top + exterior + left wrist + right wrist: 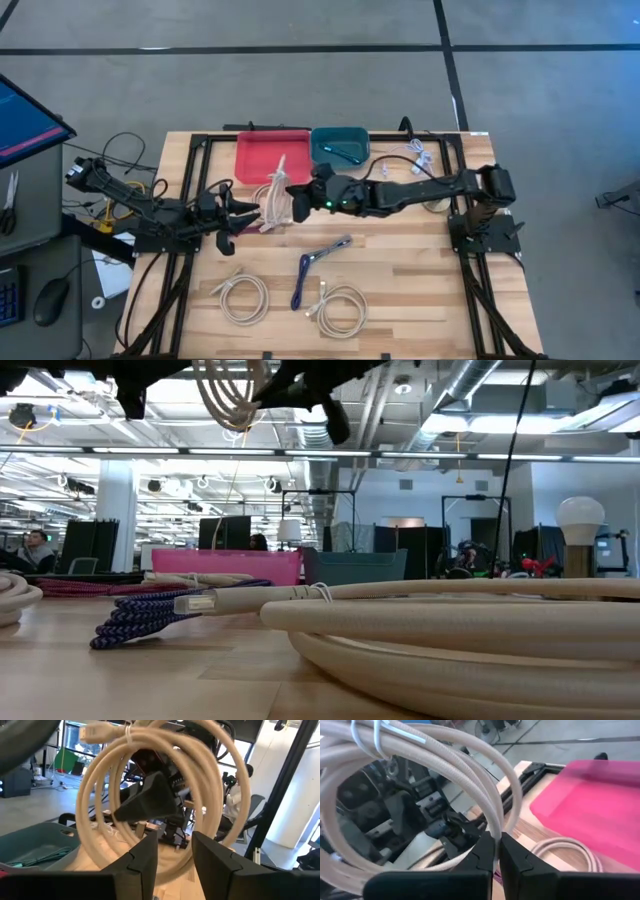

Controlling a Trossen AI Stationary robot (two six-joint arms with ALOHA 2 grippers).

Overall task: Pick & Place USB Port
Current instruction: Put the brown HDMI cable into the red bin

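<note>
Cream cable coils lie closest on the table, beside a blue braided cable. Above the boards, right gripper is pinched tight on a coiled beige USB cable, held near the red tray. Left gripper faces that coil, fingers apart, seemingly not touching it.

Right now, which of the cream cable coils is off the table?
The cream coil held by the right gripper near the pink tray; the other coils lie flat on the table.
</note>
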